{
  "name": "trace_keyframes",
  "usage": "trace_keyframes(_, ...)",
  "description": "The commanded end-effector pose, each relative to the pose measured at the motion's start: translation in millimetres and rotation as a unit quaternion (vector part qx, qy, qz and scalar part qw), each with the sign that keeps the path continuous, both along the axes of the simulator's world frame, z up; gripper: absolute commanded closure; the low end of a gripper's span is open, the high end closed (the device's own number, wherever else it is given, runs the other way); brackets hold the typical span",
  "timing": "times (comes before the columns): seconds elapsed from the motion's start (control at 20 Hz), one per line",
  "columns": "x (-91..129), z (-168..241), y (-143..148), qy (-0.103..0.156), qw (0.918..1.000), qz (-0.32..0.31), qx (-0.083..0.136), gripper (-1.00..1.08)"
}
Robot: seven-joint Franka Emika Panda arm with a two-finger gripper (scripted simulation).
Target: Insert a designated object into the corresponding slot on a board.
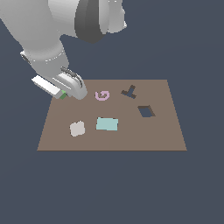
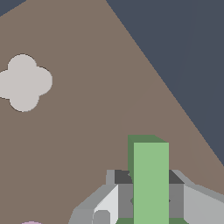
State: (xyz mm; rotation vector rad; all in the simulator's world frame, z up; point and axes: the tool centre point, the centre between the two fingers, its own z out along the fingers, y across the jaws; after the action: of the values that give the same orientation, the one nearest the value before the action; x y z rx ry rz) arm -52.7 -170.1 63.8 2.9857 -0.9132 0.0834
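Claw [image 2: 151, 199] down at board's [image 1: 131, 140] far corner on exterior view's left, fingers clamping green T [image 2: 151, 183]. Grasp achieved. T slot [image 1: 130, 92] vacant near far edge; transfer, insertion outstanding.

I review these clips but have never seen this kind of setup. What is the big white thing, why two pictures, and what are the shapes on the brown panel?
These are simulator renders. The white thing is a robot arm; its gripper sits low over the brown board. One picture looks on from outside, the other from a camera on the wrist. There the fingers flank a green block, apparently gripping it. On the board lie a pink G, a pale teal rectangle and a whitish clover-like piece. The dark T-shaped cutout and diamond hole are slots.
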Motion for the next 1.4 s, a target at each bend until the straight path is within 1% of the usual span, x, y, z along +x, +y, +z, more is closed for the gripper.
trace_keyframes(0.0,4,8,1,-0.005,1.0,0.006,-0.004,1.08)
trace_keyframes(0.25,4,7,1,-0.005,1.0,0.006,-0.004,1.08)
trace_keyframes(0.45,4,6,3,-0.004,0.9998,0.017,-0.004,1.08)
trace_keyframes(0.85,4,5,12,0.0,0.9969,0.079,-0.006,1.08)
trace_keyframes(1.1,4,3,22,0.003,0.9902,0.14,-0.008,1.08)
trace_keyframes(1.25,4,2,29,0.006,0.9828,0.185,-0.009,1.08)
trace_keyframes(1.35,4,1,34,0.007,0.9759,0.218,-0.01,1.08)
